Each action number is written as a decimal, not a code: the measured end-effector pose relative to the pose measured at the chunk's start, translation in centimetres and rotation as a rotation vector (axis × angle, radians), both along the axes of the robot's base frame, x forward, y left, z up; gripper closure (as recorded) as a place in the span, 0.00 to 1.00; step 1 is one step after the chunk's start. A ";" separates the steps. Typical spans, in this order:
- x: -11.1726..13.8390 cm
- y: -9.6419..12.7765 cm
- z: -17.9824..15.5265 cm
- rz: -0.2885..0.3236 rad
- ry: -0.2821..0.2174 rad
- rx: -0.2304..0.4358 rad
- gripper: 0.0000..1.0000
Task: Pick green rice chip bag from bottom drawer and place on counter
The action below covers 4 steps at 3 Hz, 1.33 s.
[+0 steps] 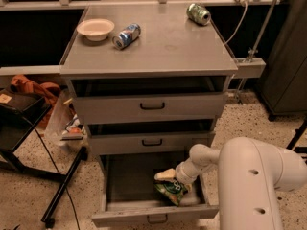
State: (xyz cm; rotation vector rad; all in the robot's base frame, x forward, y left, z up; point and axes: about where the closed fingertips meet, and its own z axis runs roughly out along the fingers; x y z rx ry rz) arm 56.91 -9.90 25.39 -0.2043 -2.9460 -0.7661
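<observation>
The gripper (166,175) sits in the open bottom drawer (125,183), right over the chip bag (171,191) near its front-right corner, can't tell if it's got hold.

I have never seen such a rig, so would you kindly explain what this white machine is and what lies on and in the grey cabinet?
The white shape is a robot arm, seen by a single camera looking down at the cabinet's front. Its pincer reaches into the open bottom drawer, right at the green rice chip bag; whether it holds the bag, I cannot tell. On the counter sit a pale bowl, a blue can and a green can, both cans on their sides.
</observation>
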 end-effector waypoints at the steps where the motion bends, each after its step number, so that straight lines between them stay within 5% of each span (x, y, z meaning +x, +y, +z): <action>1: 0.0 0.0 0.0 0.000 0.000 0.000 0.00; 2: 0.0 0.1 -0.3 -0.015 0.012 0.001 0.00; 4: 2.6 -0.3 -5.0 -0.174 0.089 -0.007 0.00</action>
